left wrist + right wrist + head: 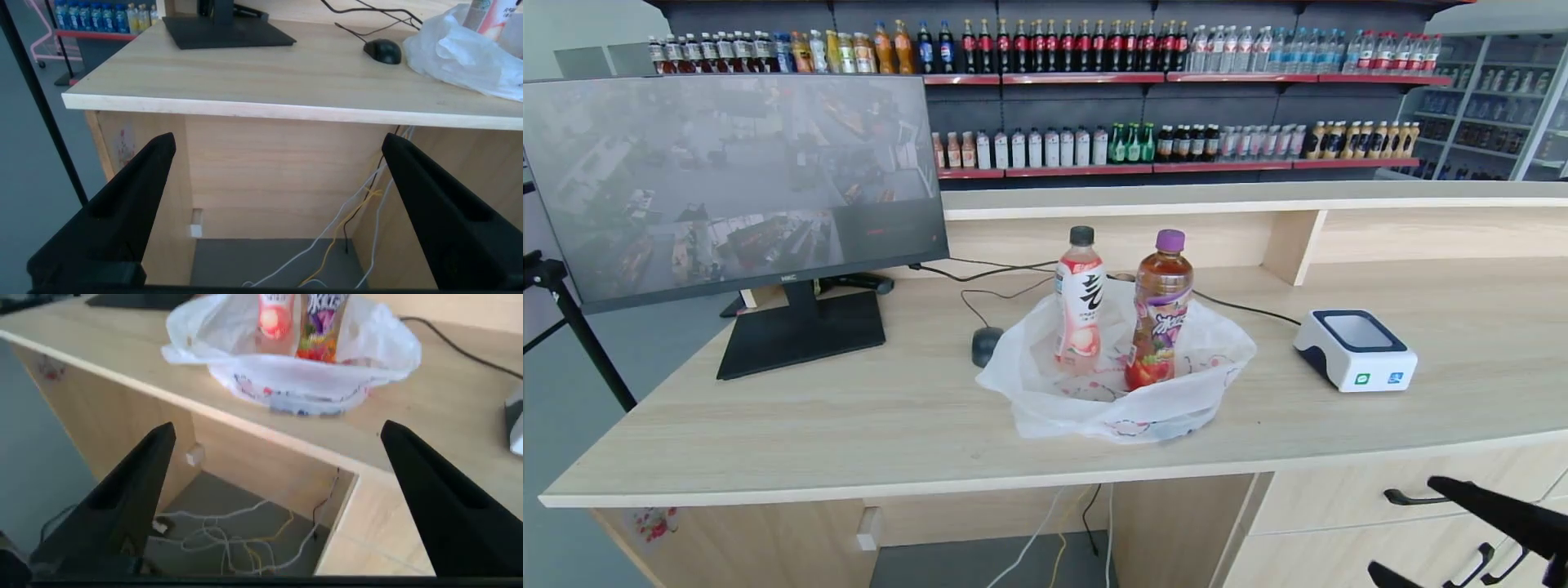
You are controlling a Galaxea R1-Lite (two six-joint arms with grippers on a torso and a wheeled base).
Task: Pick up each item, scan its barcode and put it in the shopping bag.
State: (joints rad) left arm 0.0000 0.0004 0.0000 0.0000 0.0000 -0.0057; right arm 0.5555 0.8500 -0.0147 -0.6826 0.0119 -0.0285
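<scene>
Spread wide and empty, the left tool [278,140] and right tool [278,429] are held out level in front of the desk [849,425]. On it, a black-capped pink bottle [1080,310] and a purple-capped bottle [1160,318] stand upright in the white shopping bag [1094,408], with the scanner [1354,349] near its right.

Bag and bottles:
- shopping bag [1094,412]: translucent white with a sparse red-pink print
- black-capped bottle [1080,306]: white label with black strokes, pink below
- purple-capped bottle [1161,314]: amber liquid, purple label, red fruit at the base

Other things:
- scanner [1354,359]: white with navy trim
- tabletop [849,425]: pale wood grain
- mouse [986,345]: black
- monitor [800,331]: black
</scene>
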